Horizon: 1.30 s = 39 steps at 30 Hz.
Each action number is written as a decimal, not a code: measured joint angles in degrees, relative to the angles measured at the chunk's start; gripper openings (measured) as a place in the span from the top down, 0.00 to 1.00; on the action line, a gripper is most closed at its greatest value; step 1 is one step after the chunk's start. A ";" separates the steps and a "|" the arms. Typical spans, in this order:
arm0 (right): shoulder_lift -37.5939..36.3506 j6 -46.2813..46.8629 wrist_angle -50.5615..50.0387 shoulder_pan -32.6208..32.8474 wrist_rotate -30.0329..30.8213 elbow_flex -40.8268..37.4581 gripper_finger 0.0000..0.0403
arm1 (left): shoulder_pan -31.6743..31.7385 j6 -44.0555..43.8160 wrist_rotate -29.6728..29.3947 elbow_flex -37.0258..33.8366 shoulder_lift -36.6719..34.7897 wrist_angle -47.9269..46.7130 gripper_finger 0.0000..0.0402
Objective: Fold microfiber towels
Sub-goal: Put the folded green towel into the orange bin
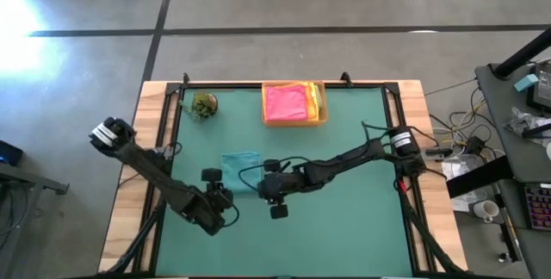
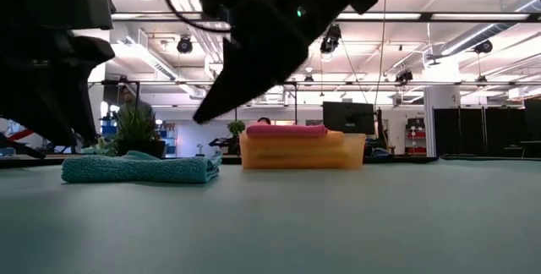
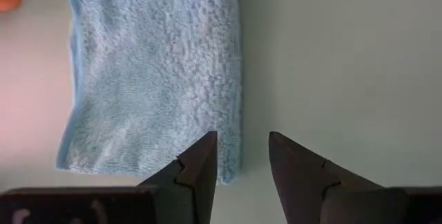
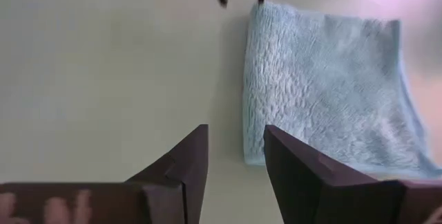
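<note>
Between the two empty, parted tools, left tool (image 1: 225,198) and right tool (image 1: 265,184), the teal towel (image 1: 240,170) lies folded on the desk (image 1: 344,227); pink towel (image 1: 287,102) already sits in the tray (image 1: 294,123).

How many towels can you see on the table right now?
3 clearly: a teal towel folded flat on the mat between the arms, and a pink towel atop a yellow towel in the tray. More may lie hidden underneath.

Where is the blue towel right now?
In the high view, the teal towel lies folded on the green table, left of centre, between both tools, below the plant ball.
</note>
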 joint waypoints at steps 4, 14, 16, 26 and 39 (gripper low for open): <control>2.56 0.02 0.21 0.00 0.09 1.25 0.63 | 0.00 0.00 -0.97 -0.10 1.78 0.02 0.71; 4.37 -1.47 1.62 -1.04 3.05 2.59 0.54 | 0.73 0.14 -2.12 -0.94 6.20 0.39 0.71; 4.36 -1.46 1.90 -1.58 2.98 2.39 0.54 | 1.02 0.00 -2.35 -2.05 6.59 0.36 0.71; 7.40 -1.39 4.04 -2.82 0.99 2.95 0.54 | 2.26 -0.05 -3.07 -4.65 6.59 4.21 0.71; 12.34 -1.09 2.80 -3.98 1.76 6.06 0.54 | 3.67 -0.07 -2.06 -4.84 6.71 6.40 0.98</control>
